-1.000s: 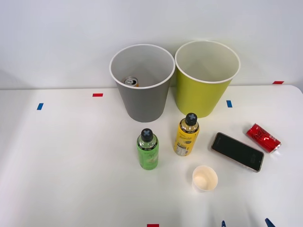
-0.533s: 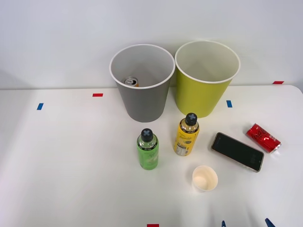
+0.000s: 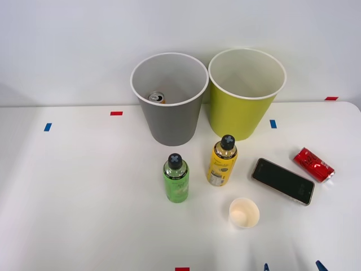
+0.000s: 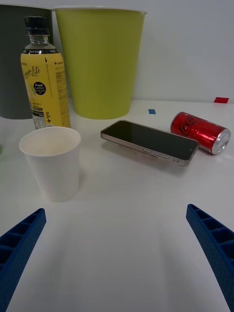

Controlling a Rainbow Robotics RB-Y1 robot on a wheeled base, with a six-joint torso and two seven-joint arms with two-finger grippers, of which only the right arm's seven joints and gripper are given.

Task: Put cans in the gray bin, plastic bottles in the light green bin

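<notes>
Fingers point(image 4: 19, 243) of your right gripper point(image 4: 117, 258) are standing spread wide with nothing between them, hovering low over the white table point(image 3: 84, 197) just in front of the paper cup point(image 3: 244, 213).

Taking that cup as your landmark: the yellow bottle point(image 3: 222, 161) is standing upright just behind it, toward the light green bin point(image 3: 246, 93). The green bottle point(image 3: 176, 178) is standing upright to its left. A phone point(image 3: 282, 180) is lying flat to its right, and the red can point(image 3: 313, 164) is lying on its side beyond the phone. Farther back and left, the gray bin point(image 3: 169, 96) is holding the orange can point(image 3: 157, 97).
</notes>
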